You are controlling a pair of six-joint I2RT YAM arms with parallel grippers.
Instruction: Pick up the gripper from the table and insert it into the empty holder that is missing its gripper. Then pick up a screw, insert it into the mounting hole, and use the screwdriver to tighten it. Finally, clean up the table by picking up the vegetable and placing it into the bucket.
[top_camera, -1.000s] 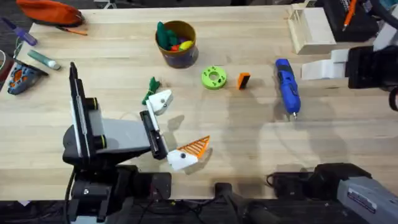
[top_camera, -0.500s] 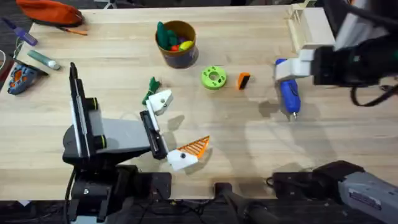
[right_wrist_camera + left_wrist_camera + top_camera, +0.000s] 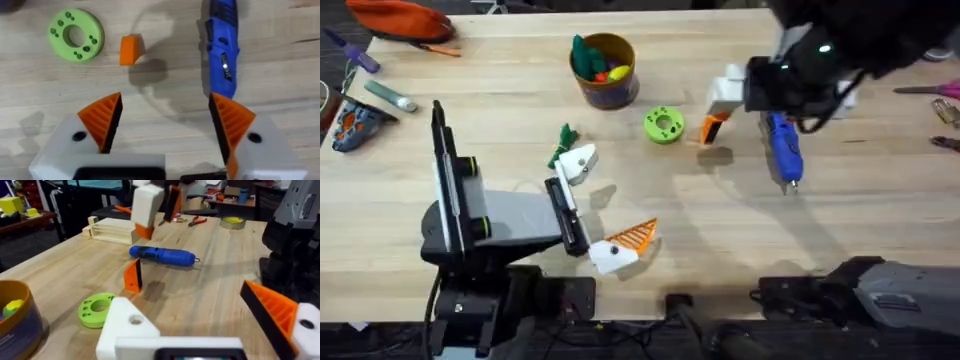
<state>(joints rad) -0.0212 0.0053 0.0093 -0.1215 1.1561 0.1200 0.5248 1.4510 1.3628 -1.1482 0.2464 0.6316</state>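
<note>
Reaching across above the gripper (image 3: 130,49), right gripper (image 3: 165,122) spread wide, apparently empty; left gripper (image 3: 606,205) resting low, also parted

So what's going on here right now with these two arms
The right claw hangs open above the table, over the small orange gripper, which stands between the lime-green ring and the blue screwdriver. Nothing is held yet. The left arm sits low near its base, its claw open; one finger is the bare white holder. The green vegetable lies beside it, outside the bucket.
</note>
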